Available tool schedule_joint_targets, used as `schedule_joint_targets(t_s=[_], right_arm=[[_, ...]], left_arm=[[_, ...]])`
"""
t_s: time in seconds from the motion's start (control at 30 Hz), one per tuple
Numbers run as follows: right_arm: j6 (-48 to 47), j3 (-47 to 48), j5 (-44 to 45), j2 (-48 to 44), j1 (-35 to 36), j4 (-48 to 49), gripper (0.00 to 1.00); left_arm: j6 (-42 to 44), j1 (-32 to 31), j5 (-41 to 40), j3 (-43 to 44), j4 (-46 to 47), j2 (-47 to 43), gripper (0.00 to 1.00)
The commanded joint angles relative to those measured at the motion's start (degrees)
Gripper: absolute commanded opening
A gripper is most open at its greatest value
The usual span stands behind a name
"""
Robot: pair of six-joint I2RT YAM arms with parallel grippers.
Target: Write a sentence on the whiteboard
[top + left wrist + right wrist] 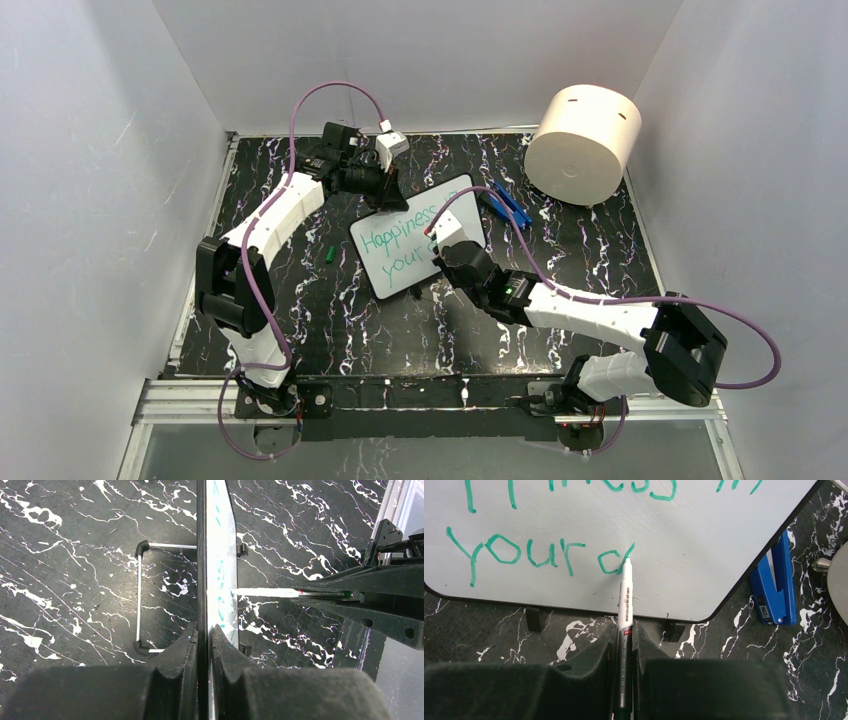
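Observation:
The whiteboard (pixel 395 283) stands tilted on the dark marbled table. On it, the teal sentence (pixel 398 238) starts "Happiness", with "your" (pixel 514 555) and a part-formed letter on its second line. My left gripper (pixel 388 200) is shut on the board's top edge. The left wrist view shows the whiteboard (pixel 220 555) edge-on between that gripper's (pixel 205 635) jaws. My right gripper (pixel 624 635) is shut on a white-and-grey marker (pixel 625 600). The marker's tip touches the whiteboard (pixel 704 535) at that last letter.
A big cream cylinder (pixel 583 143) lies at the back right. A blue clip-like object (pixel 505 208) lies just right of the board. A small green cap (pixel 328 254) sits to the board's left. The board's wire stand (pixel 140 595) rests behind it. Grey walls enclose three sides.

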Motion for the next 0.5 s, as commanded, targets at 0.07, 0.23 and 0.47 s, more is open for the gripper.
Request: schedule_joint_targets(t_s=[0.07, 0.23, 0.47], right_arm=[[-0.42, 0.24, 2.84, -1.32, -0.42, 4.75, 0.00], [0.19, 0.33, 3.29, -1.06, -0.77, 3.68, 0.00], [1.98, -0.02, 3.42, -0.88, -1.12, 1.53, 0.00]], left_arm=[[2.68, -1.16, -1.18, -2.68, -6.67, 1.65, 0.00], [2.69, -1.16, -1.19, -2.67, -6.66, 1.71, 0.00], [2.69, -1.16, -1.21, -2.67, -6.63, 1.58, 0.00]])
